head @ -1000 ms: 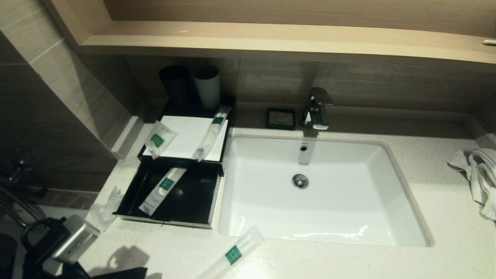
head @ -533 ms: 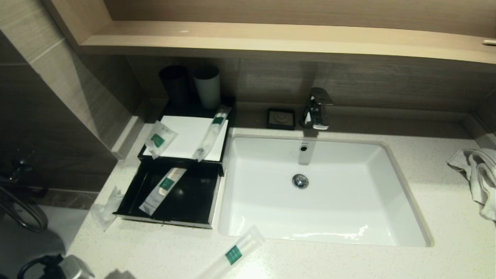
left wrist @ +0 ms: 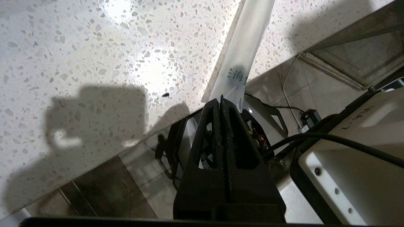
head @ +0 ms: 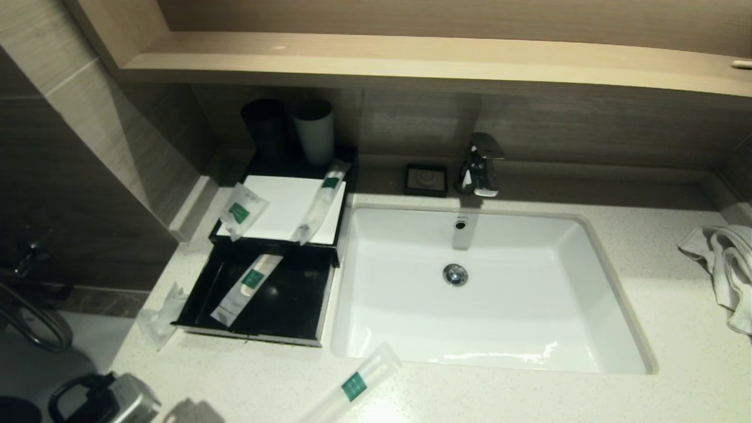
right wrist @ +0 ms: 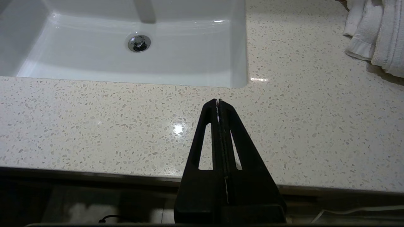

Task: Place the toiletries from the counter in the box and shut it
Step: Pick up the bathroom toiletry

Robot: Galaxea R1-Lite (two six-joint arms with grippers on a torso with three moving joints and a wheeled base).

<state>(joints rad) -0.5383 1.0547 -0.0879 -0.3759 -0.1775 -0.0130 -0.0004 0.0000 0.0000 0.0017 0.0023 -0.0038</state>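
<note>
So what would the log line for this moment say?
left claw: shut, front counter edge | right claw: shut, parked | packet: on counter | box: open

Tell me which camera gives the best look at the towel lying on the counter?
The right wrist view: the white towel fills its corner, with folds and hem plain to see. The head view shows the towel bunched at the counter's right end, cut by the picture's edge. The left wrist view does not show it.

We see dim surroundings with bright overhead glare spots on the counter (right wrist: 176, 129) just beyond the right fingertips; a hard shadow, perhaps the left arm's, falls beside the left fingers.
</note>
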